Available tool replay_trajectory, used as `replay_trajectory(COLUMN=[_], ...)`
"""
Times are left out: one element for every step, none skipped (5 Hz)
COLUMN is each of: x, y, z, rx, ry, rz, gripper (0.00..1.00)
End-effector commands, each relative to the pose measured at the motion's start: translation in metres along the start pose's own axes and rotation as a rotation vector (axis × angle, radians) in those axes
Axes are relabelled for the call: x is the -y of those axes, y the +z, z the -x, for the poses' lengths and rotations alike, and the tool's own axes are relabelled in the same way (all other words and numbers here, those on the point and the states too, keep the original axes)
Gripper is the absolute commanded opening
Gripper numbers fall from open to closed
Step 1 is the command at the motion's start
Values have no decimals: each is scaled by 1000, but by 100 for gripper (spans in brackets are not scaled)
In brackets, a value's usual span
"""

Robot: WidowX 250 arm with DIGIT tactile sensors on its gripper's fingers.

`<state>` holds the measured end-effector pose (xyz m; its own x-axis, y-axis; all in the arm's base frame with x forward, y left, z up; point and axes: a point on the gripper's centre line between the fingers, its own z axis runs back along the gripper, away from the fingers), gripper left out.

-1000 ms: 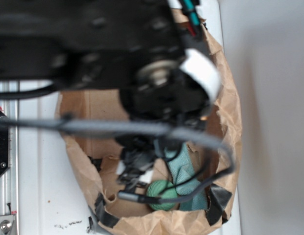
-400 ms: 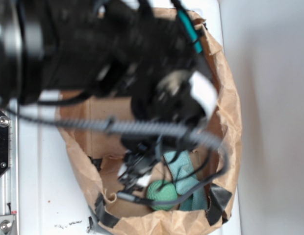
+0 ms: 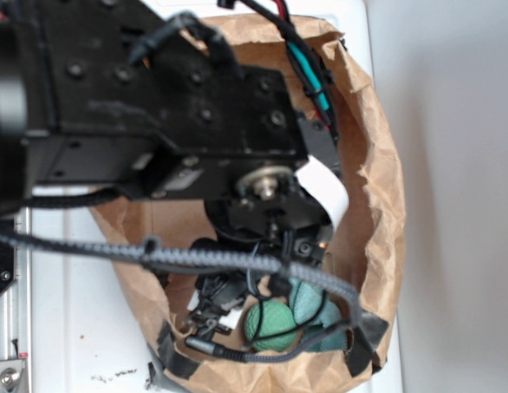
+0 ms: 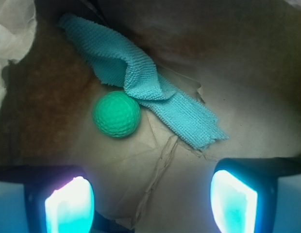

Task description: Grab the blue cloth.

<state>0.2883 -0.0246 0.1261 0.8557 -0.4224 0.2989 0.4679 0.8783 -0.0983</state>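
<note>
Wrist view showed the gripper [image 4: 151,196] spread wide and empty above the bag floor [image 4: 247,111]; the blue cloth [image 4: 141,82] lay beyond it, touching the green ball [image 4: 116,114] (not the target). Descent and pinch remained.

A white counter [image 3: 74,327] carried a brown paper bag [image 3: 385,164]. Inside the bag lay the blue cloth [image 4: 141,82], touching a green ball [image 4: 116,115].

Arm [image 3: 164,106]: matte black housings with round black screws. Silver hub [image 3: 265,183] at its lower edge; white label [image 3: 324,190] just right of hub. Grey braided cable [image 3: 180,260] below hub; teal and red wires [image 3: 307,70] above. Fingers [image 4: 238,194]: black, pale glowing pads.
</note>
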Motion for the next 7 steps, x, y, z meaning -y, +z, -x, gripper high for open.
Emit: replay_trajectory(x=[6, -1, 1, 5, 8, 17, 27], y=[16, -7, -25, -38, -41, -38, -34], z=[-11, -15, -18, -24, -31, -42, -45], rx=[51, 100, 149, 186, 204, 229, 319], ry=[-15, -26, -40, -45, -33, -9, 1], rz=[-32, -47, -39, 4, 42, 77, 128], gripper=[100, 100, 100, 100, 100, 100, 100])
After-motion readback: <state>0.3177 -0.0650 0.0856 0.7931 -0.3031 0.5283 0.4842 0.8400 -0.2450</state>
